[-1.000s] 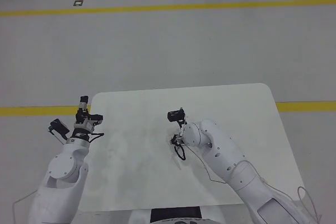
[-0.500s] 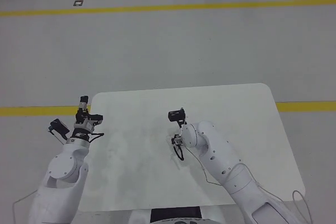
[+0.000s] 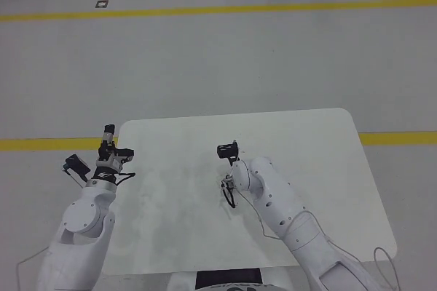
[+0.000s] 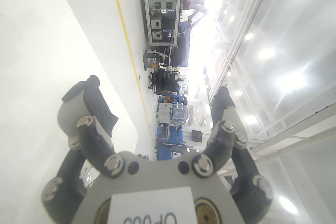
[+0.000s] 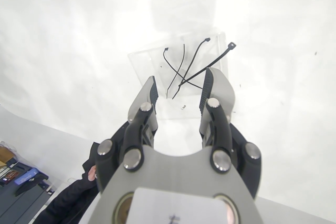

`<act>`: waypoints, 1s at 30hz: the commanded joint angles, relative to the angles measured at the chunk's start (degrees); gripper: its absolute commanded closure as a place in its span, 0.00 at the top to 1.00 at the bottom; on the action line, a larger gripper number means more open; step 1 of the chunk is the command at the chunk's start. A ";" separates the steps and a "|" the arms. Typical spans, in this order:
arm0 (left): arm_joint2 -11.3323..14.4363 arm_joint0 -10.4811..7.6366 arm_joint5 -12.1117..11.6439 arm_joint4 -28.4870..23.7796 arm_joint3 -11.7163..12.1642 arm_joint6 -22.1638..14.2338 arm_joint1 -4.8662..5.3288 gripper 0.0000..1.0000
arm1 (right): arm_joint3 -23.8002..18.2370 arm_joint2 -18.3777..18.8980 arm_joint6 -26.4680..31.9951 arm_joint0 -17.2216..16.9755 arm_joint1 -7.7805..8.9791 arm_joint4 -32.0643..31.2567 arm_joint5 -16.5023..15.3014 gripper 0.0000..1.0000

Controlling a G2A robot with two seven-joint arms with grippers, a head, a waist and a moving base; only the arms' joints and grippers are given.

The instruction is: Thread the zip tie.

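Right gripper (image 5: 180,76) hangs over the middle of the white table (image 3: 306,138) with its jaws spread apart and nothing between them. Just below its fingertips (image 5: 151,86) sits a clear tray (image 5: 136,62) on the tabletop. Four black zip ties (image 5: 218,56) lie loose in the tray, crossing one another, and the head of one pokes over the tray's right wall. None of them is threaded into a loop.

The left gripper (image 4: 157,86) is well apart from the tray, at the table's left edge, pointing out past the rim toward the floor's yellow line (image 4: 123,25). Its jaws are also wide apart and hold nothing.

Each gripper carries a white label on its base plate ( (image 5: 181,205), (image 4: 153,202)). The dark print on both is cut off by the picture edge and cannot be made out whole.
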 commanded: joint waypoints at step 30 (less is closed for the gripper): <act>0.00 0.00 0.00 0.00 0.00 0.00 0.00 1.00 | 3.15 1.97 1.85 -0.14 -3.67 -5.66 0.00 0.20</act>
